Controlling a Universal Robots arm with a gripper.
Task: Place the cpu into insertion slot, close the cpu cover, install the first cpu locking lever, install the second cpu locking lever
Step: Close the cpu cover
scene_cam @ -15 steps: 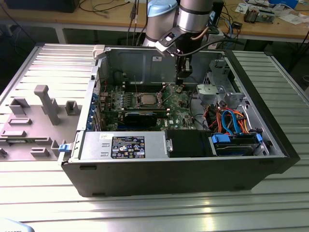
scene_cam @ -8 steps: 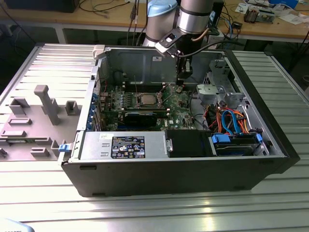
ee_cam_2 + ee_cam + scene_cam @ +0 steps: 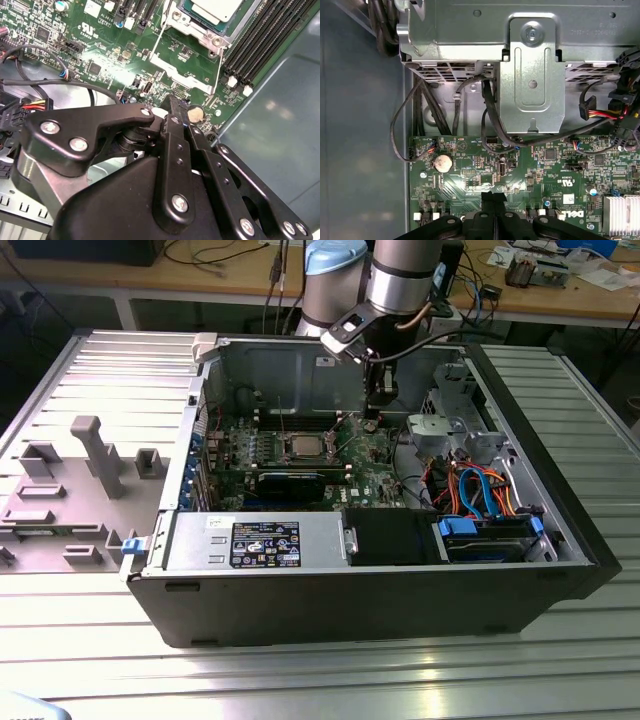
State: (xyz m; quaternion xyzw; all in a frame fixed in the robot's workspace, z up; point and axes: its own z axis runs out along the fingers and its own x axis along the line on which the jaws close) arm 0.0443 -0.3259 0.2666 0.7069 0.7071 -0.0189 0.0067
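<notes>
As far as the two wrist views let me judge, the jaws are pressed together with nothing between them, tip hanging low over the green board (image 3: 470,185) just beside the coin cell (image 3: 442,161). In the second wrist view that tip sits near the free edge of a thin silver frame (image 3: 182,76) standing up off the slot (image 3: 199,31). I take this for the cover, still open, though I can't tell its sides from the levers. The cpu (image 3: 216,7) already lies flat in the slot, silver top showing, so I read closing the cover as the step in hand. To do it well, I'd use the shut tip as a pusher on that free edge, follow the hinge's arc and keep the force light. I'd also never bear on the chip itself or stray onto the memory slots (image 3: 265,35) alongside. Farther out are black cables (image 3: 490,125) and a metal drive cage (image 3: 532,75). Beyond them the open case (image 3: 330,610) lies on the ribbed surface (image 3: 300,680). As for writing, the board carries white lettering and small stickers, and the power supply wears a black-and-white label (image 3: 265,543). I leave all of it unread.
</notes>
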